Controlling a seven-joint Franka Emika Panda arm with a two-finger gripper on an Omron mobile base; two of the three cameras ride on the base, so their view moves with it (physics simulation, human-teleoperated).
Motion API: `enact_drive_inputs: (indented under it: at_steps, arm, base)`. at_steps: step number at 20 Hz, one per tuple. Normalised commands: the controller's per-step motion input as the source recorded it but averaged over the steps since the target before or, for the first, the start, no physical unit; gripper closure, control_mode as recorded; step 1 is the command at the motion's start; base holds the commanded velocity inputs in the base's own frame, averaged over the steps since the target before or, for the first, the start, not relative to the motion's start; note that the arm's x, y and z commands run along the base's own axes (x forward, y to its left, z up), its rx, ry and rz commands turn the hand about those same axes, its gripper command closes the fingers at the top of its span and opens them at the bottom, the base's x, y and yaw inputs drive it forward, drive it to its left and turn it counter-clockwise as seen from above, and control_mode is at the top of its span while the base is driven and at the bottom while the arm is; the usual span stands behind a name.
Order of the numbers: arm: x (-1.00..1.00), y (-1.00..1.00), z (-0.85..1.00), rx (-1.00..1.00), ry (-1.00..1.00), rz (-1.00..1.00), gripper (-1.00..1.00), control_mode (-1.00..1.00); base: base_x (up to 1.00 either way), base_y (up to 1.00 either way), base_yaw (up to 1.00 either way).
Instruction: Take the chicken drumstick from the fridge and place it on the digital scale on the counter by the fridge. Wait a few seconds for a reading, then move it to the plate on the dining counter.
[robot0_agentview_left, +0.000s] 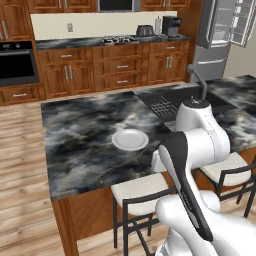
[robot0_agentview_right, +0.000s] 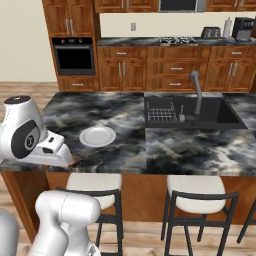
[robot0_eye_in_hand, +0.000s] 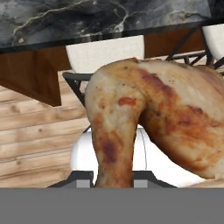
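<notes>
Chicken drumstick (robot0_eye_in_hand: 148, 122): golden-brown, clenched in the gripper (robot0_eye_in_hand: 114, 183) at its narrow end, hanging above wood floor and a white-cushioned stool (robot0_eye_in_hand: 105, 54), just off the edge of the dining counter (robot0_eye_in_hand: 87, 19). Plate (robot0_agentview_left: 130, 139): round, white, bare, on the marbled top near the front edge. Sink (robot0_agentview_right: 192, 112): sunken, with tap and dish rack, further along. Fridge (robot0_agentview_left: 222, 37): grey steel, door open, far right corner.
</notes>
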Motion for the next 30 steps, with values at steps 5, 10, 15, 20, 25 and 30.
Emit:
enact_drive_inputs:
  at_steps: [5, 10, 15, 20, 25, 30]
  arm:
    - [1.0, 0.0, 0.2, 0.0, 0.0, 0.0, 1.0, -1.0]
    - [1.0, 0.01, 0.06, 0.0, 0.0, 0.0, 1.0, -1.0]
    - [1.0, 0.06, -0.04, 0.0, 0.0, 0.0, 1.0, -1.0]
    - [0.91, 0.04, -0.31, 0.0, 0.0, 0.0, 1.0, -1.0]
    - [0.81, 0.03, -0.48, 0.0, 0.0, 0.0, 1.0, -1.0]
    - [0.49, 0.15, -0.66, 0.0, -0.02, 0.0, 1.0, -1.0]
  base:
    - [0.0, 0.0, 0.0]
    - [0.0, 0.0, 0.0]
    - [0.0, 0.0, 0.0]
    - [0.0, 0.0, 0.0]
    - [0.0, 0.0, 0.0]
    - [0.0, 0.0, 0.0]
